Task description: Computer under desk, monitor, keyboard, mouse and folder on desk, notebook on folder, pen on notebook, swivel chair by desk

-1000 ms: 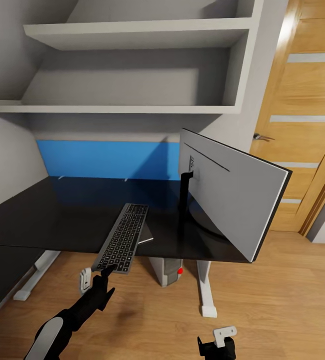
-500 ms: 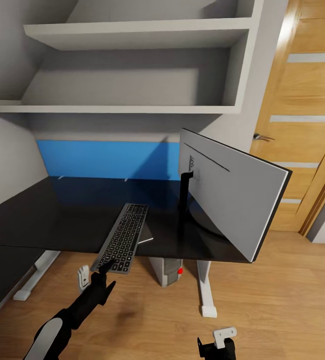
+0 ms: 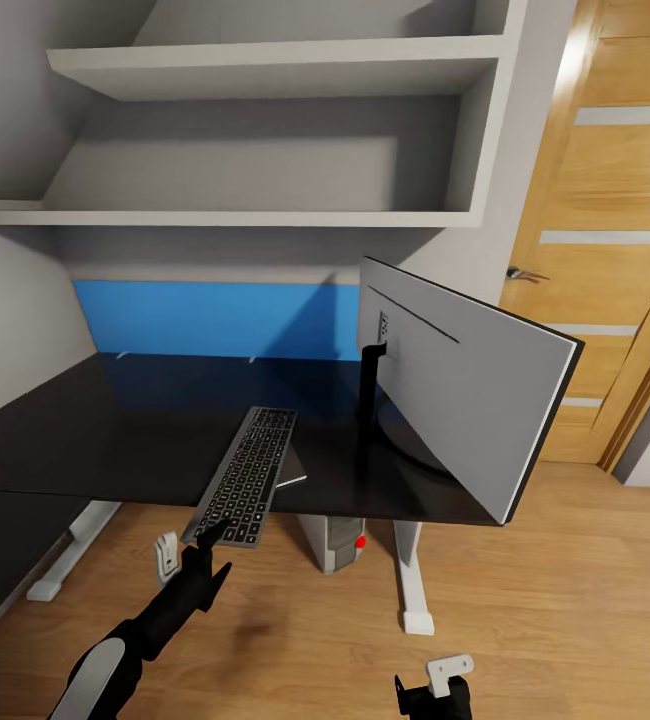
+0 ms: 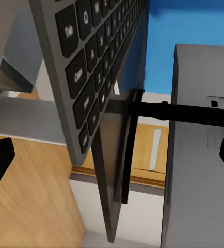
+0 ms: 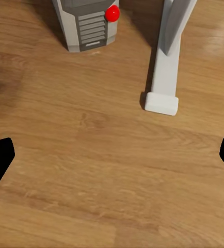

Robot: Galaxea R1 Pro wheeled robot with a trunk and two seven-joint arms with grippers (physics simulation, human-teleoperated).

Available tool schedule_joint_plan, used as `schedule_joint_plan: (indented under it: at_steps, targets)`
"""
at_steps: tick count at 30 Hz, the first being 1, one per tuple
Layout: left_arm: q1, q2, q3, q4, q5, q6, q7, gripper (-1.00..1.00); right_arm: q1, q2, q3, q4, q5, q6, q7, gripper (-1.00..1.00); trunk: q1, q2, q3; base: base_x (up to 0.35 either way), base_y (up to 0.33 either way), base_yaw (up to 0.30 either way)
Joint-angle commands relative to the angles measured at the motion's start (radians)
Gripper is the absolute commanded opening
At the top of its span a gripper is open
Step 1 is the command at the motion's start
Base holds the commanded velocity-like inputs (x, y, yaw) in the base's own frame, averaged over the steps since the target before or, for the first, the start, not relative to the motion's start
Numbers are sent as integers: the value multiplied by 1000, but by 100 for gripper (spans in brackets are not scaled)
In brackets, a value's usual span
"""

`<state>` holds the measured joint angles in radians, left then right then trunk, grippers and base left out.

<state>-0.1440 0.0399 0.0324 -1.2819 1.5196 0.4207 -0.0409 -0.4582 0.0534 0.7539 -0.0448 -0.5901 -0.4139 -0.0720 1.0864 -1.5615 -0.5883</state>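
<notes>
Two grippers sit low before the long glossy black desk (image 3: 115, 440), both over the light wood floor (image 3: 295, 640). The left gripper (image 3: 187, 544) hangs just beneath the desk's near edge, its fingers spread apart with nothing between them, close under the end of the slim keyboard with dark grey keys in a silver-grey frame (image 3: 246, 474). That keyboard lies on the desktop at a slant, its near end jutting a little past the desk edge; in the left wrist view the keyboard (image 4: 91, 67) looms close, with the monitor's silver-grey back (image 4: 194, 155) beyond it. A thin grey flat piece (image 3: 291, 470) pokes out from beneath the keyboard's right side; what it is cannot be told. The very wide monitor with a silver-grey back (image 3: 465, 385) stands on the desk just right of the keyboard, on a thin black neck (image 3: 369, 395), turned so its back faces the camera. The small silver-grey computer tower with a red light (image 3: 337, 541) stands on the floor under the desk, beside the white pedestal leg (image 3: 410, 580). The right gripper (image 3: 443, 678) rests low near the bottom edge of the head view, well apart from the desk, jaws wide open and empty; its wrist camera looks at the computer (image 5: 86, 23) and the white foot bar (image 5: 163, 77)
</notes>
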Motion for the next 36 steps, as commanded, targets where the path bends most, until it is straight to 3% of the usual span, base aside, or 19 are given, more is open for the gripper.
schedule_joint_plan:
  at_steps: [1, 21, 36]
  targets:
    - [0, 0, 1, 0, 5, 6, -1, 100, -1, 0, 9, 0, -3, -2, -6, 100, 0, 0, -1, 0, 0, 0]
    - [-1, 0, 2, 2, 5, 4, 0, 100, 0, 0, 9, 0, -3, -2, -6, 100, 0, 0, -1, 0, 0, 0]
    - [-1, 0, 3, 1, 5, 6, 2, 100, 0, 0, 9, 0, -3, -1, -6, 100, 57, -105, -48, 0, 0, 0]
